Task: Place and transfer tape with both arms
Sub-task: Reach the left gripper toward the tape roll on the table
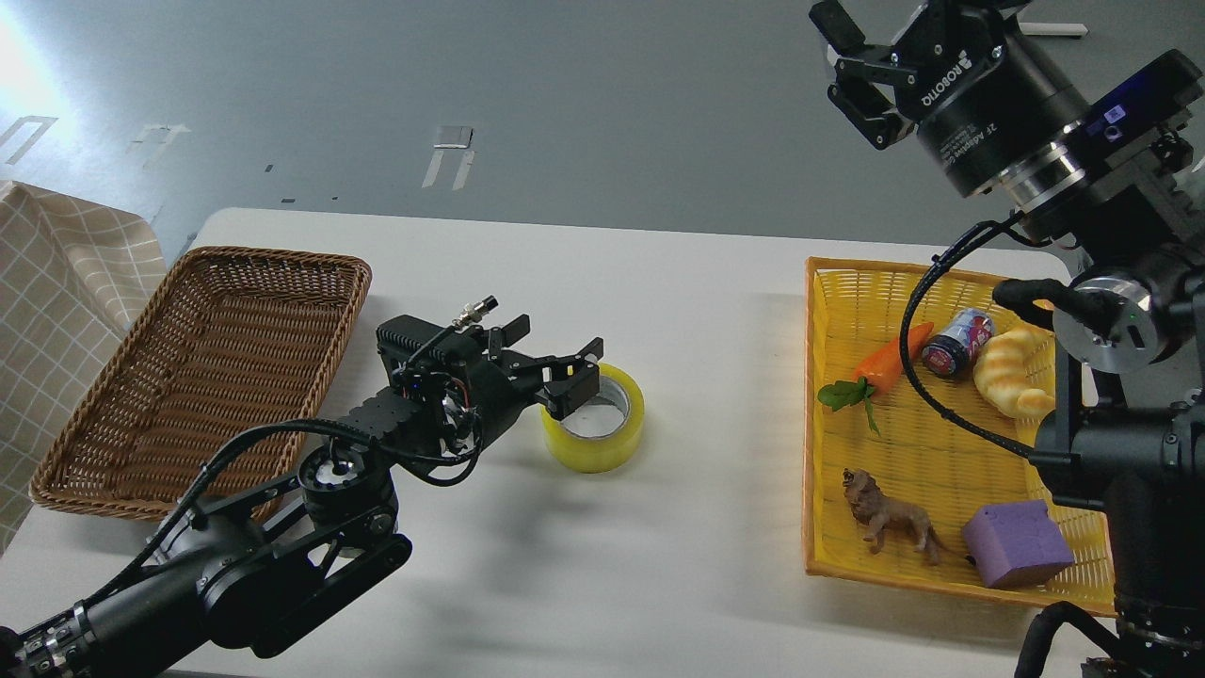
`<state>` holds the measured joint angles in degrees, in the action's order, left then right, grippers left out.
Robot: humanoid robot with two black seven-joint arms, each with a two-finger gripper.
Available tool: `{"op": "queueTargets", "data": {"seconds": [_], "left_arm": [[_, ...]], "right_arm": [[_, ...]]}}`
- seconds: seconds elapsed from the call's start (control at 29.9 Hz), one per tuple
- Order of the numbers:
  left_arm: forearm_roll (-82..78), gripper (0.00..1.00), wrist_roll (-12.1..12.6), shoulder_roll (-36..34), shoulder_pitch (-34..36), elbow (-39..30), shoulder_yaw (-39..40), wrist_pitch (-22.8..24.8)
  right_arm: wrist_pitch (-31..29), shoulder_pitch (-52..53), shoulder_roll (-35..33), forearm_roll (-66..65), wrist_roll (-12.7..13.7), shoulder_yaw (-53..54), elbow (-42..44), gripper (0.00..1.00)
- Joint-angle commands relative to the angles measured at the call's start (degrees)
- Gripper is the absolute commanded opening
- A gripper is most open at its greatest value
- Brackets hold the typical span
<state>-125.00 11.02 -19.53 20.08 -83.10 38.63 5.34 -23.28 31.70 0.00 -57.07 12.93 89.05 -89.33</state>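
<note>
The tape [602, 433], a thick translucent yellow roll with a grey-white core, lies flat on the white table [659, 311] near its middle. My left gripper [574, 369] is open and low over the roll's left rim, its fingers overlapping that rim in the view; I cannot tell whether they touch it. My right gripper [847, 52] is raised high at the top right, far above the yellow basket [814, 414], open and empty.
An empty brown wicker basket [202, 367] sits at the left. The yellow basket at the right holds a carrot toy [885, 363], a can [955, 341], a croissant toy [1012, 372], a lion figure [890, 521] and a purple block [1015, 543]. Checked cloth [56, 282] at far left.
</note>
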Motion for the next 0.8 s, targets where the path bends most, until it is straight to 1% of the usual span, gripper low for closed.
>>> {"op": "queueTargets", "data": {"seconds": [0.0, 0.23, 0.43, 0.67, 0.77], "left_arm": [[0.0, 0.98, 0.1, -0.3, 0.4, 1.6, -1.7, 0.8], [0.0, 0.98, 0.1, -0.2, 0.8, 2.5, -2.7, 2.5], [0.0, 0.98, -0.1, -0.5, 3.1, 3.8, -8.0, 2.7], [0.0, 0.98, -1.1, 0.2, 4.8, 7.4, -8.7, 3.0], [0.0, 0.98, -1.0, 0.5, 5.8, 9.3, -8.7, 3.0]], "right_arm": [[0.0, 0.0, 0.0, 0.0, 0.0, 0.0, 0.7, 1.00], [0.0, -0.1, 0.0, 0.0, 0.0, 0.0, 1.7, 1.00], [0.0, -0.2, 0.0, 0.0, -0.1, 0.0, 1.7, 1.00], [0.0, -1.2, 0.0, 0.0, -0.2, 0.2, 1.7, 1.00], [0.0, -2.2, 0.0, 0.0, -0.2, 0.4, 1.5, 1.00]]}}
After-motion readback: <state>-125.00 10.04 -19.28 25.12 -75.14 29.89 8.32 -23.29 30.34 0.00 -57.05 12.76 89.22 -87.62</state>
